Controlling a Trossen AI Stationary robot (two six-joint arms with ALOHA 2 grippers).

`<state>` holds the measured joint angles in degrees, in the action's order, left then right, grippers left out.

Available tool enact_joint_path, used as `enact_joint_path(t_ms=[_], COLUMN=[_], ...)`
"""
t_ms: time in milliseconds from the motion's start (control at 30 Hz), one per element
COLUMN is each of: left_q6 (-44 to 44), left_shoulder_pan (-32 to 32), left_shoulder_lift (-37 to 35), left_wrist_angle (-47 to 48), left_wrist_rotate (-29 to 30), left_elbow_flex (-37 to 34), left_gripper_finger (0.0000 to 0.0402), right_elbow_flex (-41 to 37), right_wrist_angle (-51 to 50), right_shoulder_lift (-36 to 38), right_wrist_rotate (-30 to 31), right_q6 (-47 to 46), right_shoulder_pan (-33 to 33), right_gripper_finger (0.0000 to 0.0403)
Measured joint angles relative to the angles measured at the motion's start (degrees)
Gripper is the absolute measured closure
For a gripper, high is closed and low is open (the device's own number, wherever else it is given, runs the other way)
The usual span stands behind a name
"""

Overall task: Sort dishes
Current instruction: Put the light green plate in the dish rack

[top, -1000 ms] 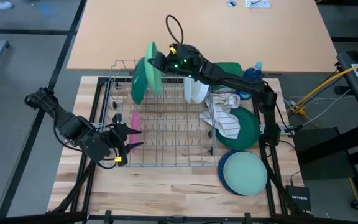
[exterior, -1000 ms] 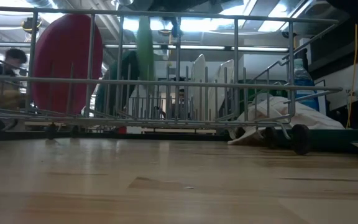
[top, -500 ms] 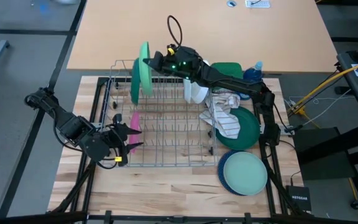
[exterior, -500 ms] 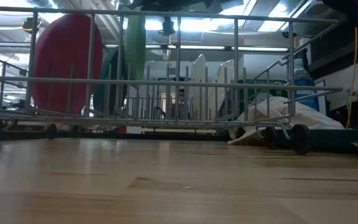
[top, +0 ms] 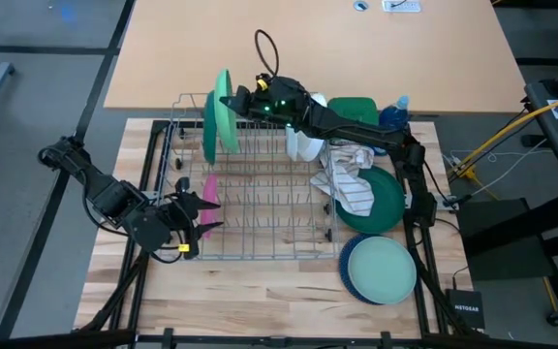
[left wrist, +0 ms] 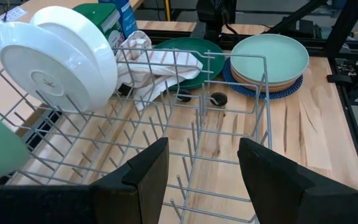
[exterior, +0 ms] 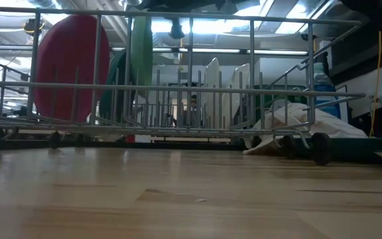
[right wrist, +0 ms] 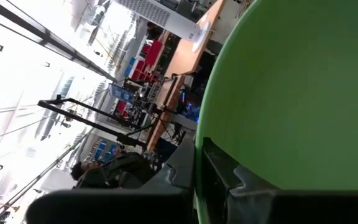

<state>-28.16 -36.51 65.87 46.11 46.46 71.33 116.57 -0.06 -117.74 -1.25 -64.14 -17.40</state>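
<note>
Gripping a light green plate (top: 224,109) on edge, my right claw (top: 232,101) is clenched on its rim at the far left corner of the rack (top: 260,233). The plate stands upright over the rack's back row, just beside a dark green plate (top: 208,142) already slotted on its far side from my claw. In my right wrist view the light green plate (right wrist: 291,87) fills roughly the right half of the picture, with one finger (right wrist: 219,171) pressed flat against it.

Two white plates (top: 305,141) stand in the same back row, off toward my right arm's base. A pink plate (top: 210,189) stands on edge in the rack's left side, right by my left claw's fingers.

My left claw (top: 204,215) hangs at the rack's near left corner, released and holding nothing.

Beyond the rack's right side, well apart from my right claw, a cloth (top: 353,180) lies partly over a large dark green plate (top: 387,202) on the bench (top: 250,291). Nearer the bench's front edge sits a stack, a pale teal plate (top: 381,268) on top.
</note>
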Motion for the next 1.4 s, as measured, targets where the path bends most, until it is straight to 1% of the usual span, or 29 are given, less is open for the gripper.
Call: enact_joint_path(t_ms=[133, 400, 633, 967, 1100, 1300, 1400], left_q6=[-0.52, -0.49, -0.39, -0.39, -0.39, -0.39, -0.39], left_shoulder_pan=[0.00, 0.00, 0.00, 0.00, 0.00, 0.00, 0.00], left_shoulder_lift=[-0.02, -0.02, -0.02, -0.02, -0.02, -0.02, -0.02], left_wrist_angle=[-0.01, 0.03, 0.06, 0.07, 0.06, 0.08, 0.06], left_wrist_rotate=[0.00, -0.02, -0.02, -0.02, -0.02, -0.02, -0.02], left_elbow_flex=[0.01, 0.02, 0.00, 0.00, 0.01, 0.01, 0.00], left_gripper_finger=[0.0218, 0.0218, 0.0218, 0.0218, 0.0218, 0.0218, 0.0218], right_elbow_flex=[0.00, 0.00, 0.11, 0.11, 0.11, -0.09, -0.09], right_wrist_angle=[0.24, -1.32, -5.64, -7.50, -9.63, -12.45, -14.36], right_shoulder_lift=[-1.18, -1.26, -0.99, -0.98, -0.98, -1.28, -1.28], right_wrist_rotate=[0.61, 1.23, 2.90, 4.54, 4.70, 3.75, 3.76], right_q6=[-0.45, -0.77, -0.23, 1.14, 2.04, 7.13, 7.65], right_shoulder_pan=[0.19, 0.12, 0.15, 0.19, 0.19, 0.12, 0.02], right_gripper_finger=[0.0391, 0.0391, 0.0391, 0.0391, 0.0379, 0.0356, 0.0348])
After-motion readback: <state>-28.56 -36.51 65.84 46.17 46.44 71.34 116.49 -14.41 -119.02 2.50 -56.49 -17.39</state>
